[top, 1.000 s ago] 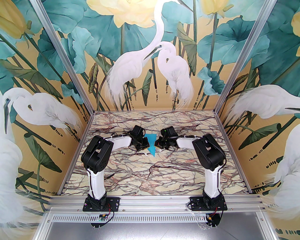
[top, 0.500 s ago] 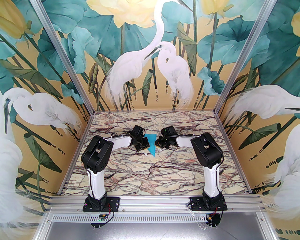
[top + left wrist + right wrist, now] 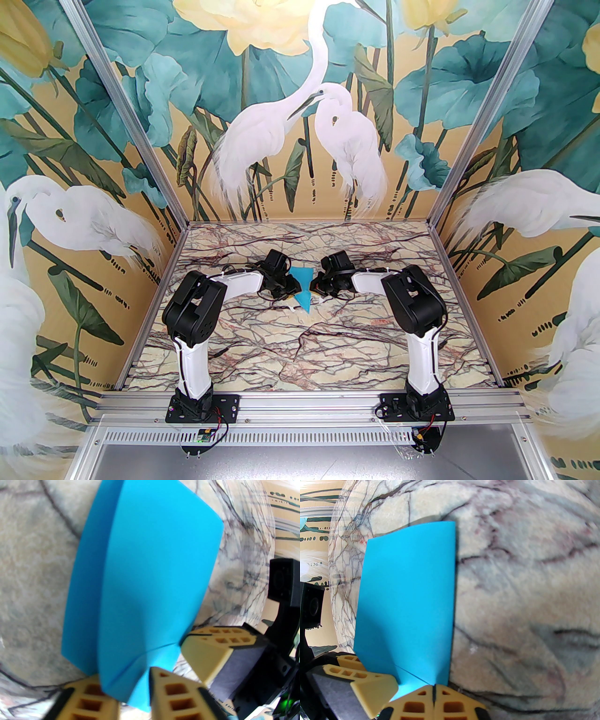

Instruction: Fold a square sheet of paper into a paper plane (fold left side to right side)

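Marble-patterned counter, enclosed by a painted mural of egrets and lotus leaves. Contents, left to right:

1. Left end effector. Tan fingers stand apart, one on either side of the narrow end of the paper. Daylight shows between them, so nothing is clamped.

2. Blue paper. Mid-counter, between the two arms. It is already creased into a long tapering shape, pointed end toward the arm bases in the overhead view, with one layer overlapping another along its length. Whether the wide end rests flat on the counter cannot be told.

3. Right end effector. Fingers are together, the seam closed on the narrow end of the paper, just beside the left fingers.

Step in hand, as judged: a late fold, with the right side alone holding the work while the left lets go.

Next move, as judged: the left fingers need to clear the thin sheet without dragging it. They should then take the left flap by its edge and carry it over to the right, while the right grip holds the crease steady.
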Motion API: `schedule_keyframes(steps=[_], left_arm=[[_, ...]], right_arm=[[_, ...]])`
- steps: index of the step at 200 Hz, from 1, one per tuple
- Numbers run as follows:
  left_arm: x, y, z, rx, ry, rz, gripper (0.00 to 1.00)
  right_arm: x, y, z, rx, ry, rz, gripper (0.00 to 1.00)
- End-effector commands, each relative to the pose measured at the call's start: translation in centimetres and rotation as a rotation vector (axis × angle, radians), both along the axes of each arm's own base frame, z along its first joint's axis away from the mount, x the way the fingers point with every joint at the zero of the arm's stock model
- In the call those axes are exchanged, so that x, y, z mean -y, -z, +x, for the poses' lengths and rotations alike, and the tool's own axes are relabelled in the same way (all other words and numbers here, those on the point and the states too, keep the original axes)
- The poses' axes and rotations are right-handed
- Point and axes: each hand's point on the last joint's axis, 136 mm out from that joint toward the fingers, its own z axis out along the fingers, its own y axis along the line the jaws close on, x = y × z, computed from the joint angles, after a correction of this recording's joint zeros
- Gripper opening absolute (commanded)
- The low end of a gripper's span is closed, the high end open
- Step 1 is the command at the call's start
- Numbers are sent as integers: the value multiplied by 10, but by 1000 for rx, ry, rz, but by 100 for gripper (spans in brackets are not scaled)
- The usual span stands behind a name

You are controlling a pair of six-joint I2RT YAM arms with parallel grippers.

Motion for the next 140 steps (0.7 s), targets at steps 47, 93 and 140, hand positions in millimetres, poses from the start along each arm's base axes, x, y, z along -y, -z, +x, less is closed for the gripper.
schedule_keyframes(steps=[47,93,140], left_arm=[[1,-52,19,147,-33,-86,36],[14,-65,24,184,-14,-169,38],[22,-65,24,183,-4,-220,39]], right_arm=[[13,27,-12,-69,9,-95,0],[13,27,-12,-70,6,-101,0],[13,29,-13,-76,3,-104,0]])
